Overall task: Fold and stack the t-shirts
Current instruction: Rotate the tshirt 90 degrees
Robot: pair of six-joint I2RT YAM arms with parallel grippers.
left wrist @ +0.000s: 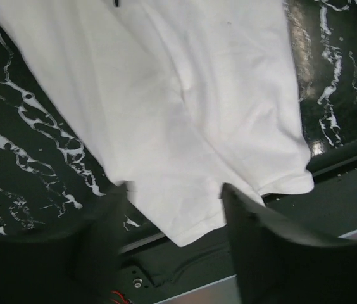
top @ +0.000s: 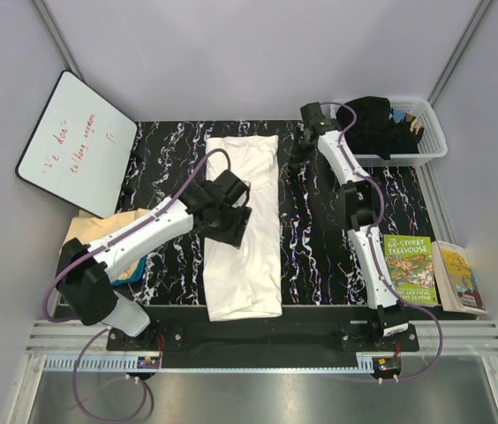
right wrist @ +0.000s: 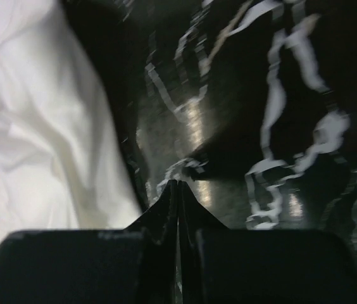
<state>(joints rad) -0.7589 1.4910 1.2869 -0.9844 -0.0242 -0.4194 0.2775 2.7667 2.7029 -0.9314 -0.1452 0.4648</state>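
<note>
Black marbled table [top: 320,230] with white veins, pale walls all round. White t-shirt [top: 245,256] down the middle, narrowed lengthwise into a long strip, running from the far edge to the near edge. Small dark print on the upper side, mostly hidden under the left gripper. Likely laid this way so only the crosswise folds remain.

Left gripper [top: 229,228] over the strip's left edge about halfway along, pointed down at the cloth. In the left wrist view, fingers [left wrist: 112,215] spread wide apart, nothing between them, hem and near corner of the shirt [left wrist: 185,126] below. Probably placed to pinch that edge for the next fold, not yet gripping.

Right gripper [top: 299,152] near the shirt's far right corner, down low over bare table just beside the cloth. In the right wrist view, fingertips [right wrist: 177,185] pressed together, holding nothing, white fabric [right wrist: 39,139] off to one side. Looks like a waiting pose or a line-up for the far corner; cannot tell which.

Pale peach t-shirt [top: 86,231] and teal-blue t-shirt [top: 139,269] bunched at the left table edge, partly under the left arm, not folded yet. Judged early to mid task.

Whiteboard [top: 77,155] far left, basket [top: 430,132] of dark items far right, books [top: 408,269] near right, all well apart from the shirt.
</note>
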